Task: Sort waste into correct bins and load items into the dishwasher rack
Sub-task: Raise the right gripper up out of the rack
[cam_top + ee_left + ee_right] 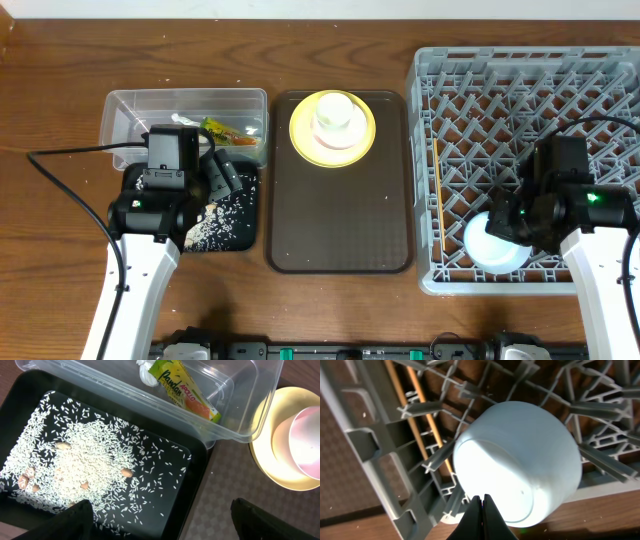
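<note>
Polished grained wood for the table (60,60), clear glossy plastic for the tub (125,105), shiny black plastic for the shallow tray (27,397) under matt white rice grains (85,455), slick printed film for the snack wrapper (186,391), fine-textured matt brown for the serving tray (340,210), smooth satin for the light blue bowl (530,455), matt grey moulded plastic for the rack (365,445), bare wood for the chopsticks (422,405).

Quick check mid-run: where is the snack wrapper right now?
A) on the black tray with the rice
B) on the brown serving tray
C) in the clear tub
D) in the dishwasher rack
C: the left wrist view shows the snack wrapper lying inside the clear tub beside the white paper wad, while the black tray holds the rice.
</note>
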Robot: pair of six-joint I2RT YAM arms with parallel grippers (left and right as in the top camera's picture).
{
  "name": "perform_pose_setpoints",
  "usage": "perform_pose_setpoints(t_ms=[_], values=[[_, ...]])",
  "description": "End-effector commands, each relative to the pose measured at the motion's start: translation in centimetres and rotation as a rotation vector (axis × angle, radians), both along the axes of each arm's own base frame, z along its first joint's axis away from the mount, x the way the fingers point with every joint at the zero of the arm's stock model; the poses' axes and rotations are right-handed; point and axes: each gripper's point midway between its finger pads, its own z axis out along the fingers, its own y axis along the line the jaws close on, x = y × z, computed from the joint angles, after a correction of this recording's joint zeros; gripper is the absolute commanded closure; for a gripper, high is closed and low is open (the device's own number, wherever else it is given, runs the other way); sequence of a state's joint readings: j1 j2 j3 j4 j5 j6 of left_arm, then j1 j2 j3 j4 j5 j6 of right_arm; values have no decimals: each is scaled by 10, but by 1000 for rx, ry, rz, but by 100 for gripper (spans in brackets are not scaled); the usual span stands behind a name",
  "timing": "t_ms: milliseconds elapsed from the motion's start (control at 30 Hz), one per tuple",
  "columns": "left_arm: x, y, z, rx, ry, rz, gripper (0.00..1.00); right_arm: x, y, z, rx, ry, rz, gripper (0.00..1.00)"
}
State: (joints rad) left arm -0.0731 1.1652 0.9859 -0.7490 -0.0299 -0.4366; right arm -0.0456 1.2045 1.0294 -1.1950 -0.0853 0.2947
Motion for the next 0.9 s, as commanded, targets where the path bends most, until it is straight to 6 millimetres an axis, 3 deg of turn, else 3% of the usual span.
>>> perform_pose_setpoints(t_ms=[0, 300, 467, 700, 800, 867], values=[[-1, 3, -3, 20, 10, -3, 10, -1, 4, 0, 8, -5, 41, 99], [-1, 3, -3, 20, 10, -4, 10, -15, -30, -25, -174, 59, -69, 99], [-1, 3, -3, 20, 10, -4, 10, -18, -57, -21, -321, 59, -158, 99], [-1, 3, -3, 20, 10, -3, 10, -4, -59, -11, -329, 1, -172, 99], [-1, 3, -3, 20, 10, -3, 10, 8, -59, 5, -324, -51, -180, 99], [-1, 3, -3, 20, 10, -3, 10, 21, -48, 19, -256, -104, -171, 98]])
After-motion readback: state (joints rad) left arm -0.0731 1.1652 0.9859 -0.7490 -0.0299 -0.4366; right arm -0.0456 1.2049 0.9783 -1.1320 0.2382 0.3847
